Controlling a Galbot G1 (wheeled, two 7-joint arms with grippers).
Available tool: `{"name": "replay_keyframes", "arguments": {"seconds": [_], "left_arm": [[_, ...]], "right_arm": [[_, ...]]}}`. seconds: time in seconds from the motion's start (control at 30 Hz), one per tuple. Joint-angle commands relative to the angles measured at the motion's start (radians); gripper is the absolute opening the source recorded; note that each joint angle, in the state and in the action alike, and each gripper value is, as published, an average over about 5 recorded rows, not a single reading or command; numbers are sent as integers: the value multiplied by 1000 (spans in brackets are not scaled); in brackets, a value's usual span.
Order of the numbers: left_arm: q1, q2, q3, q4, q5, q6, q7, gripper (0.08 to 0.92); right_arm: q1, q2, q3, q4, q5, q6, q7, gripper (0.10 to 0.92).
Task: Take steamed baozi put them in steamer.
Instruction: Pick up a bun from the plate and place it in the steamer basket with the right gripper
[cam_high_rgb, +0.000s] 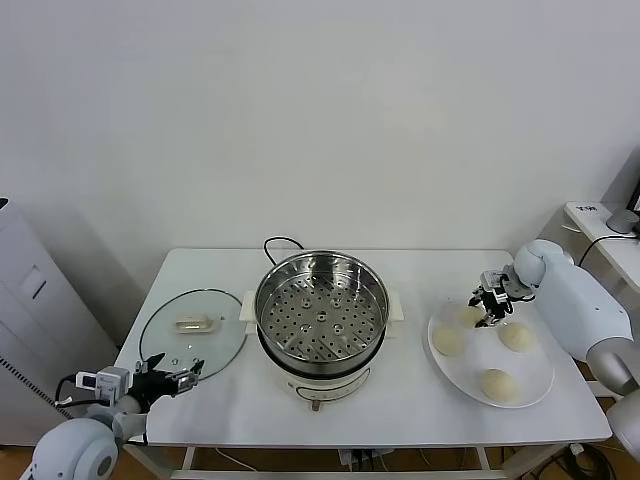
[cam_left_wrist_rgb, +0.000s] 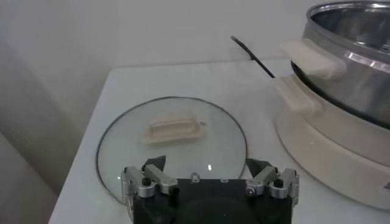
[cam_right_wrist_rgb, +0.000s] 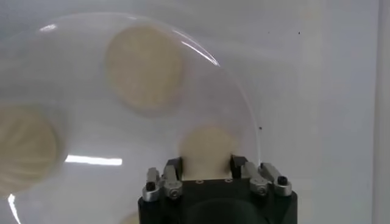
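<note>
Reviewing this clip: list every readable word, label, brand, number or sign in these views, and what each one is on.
None can be read in any view.
steamer: a small reddish mark low on the front of its white base, too small to read.
glass lid, plate, steamed baozi: no print visible.
left gripper and right gripper: no legible markings.

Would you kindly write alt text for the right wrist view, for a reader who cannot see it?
The right claw is closing on a pale cream round steamed bun near the rim of a flat white round plate. Two more pale buns lie on the plate beyond it, and the white table shows past the rim.
</note>
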Motion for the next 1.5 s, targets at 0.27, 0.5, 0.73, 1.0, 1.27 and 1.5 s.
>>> {"name": "replay_keyframes", "arguments": {"seconds": [0.27, 0.5, 0.73, 1.0, 1.27, 1.5], "left_arm": [[8, 5, -5, -6, 2, 0, -2, 823], [10, 4, -2, -6, 12, 1, -3, 823], [6, 4, 0, -7, 20, 7, -4, 823], [4, 3, 2, -5, 21, 5, -4, 823], [8, 3, 5, -5, 21, 3, -4, 823], [9, 3, 9, -1, 21, 1, -4, 823]], "right_arm": [[306, -210, -397, 417, 370, 33, -49, 475], [533, -91, -519, 392, 472, 263, -105, 478], [612, 117, -510, 278, 467, 527, -183, 484], [618, 312, -462, 218, 359, 592, -194, 484], [562, 354, -463, 339, 271, 592, -148, 484], [477, 351, -447, 424, 145, 592, -131, 484]]}}
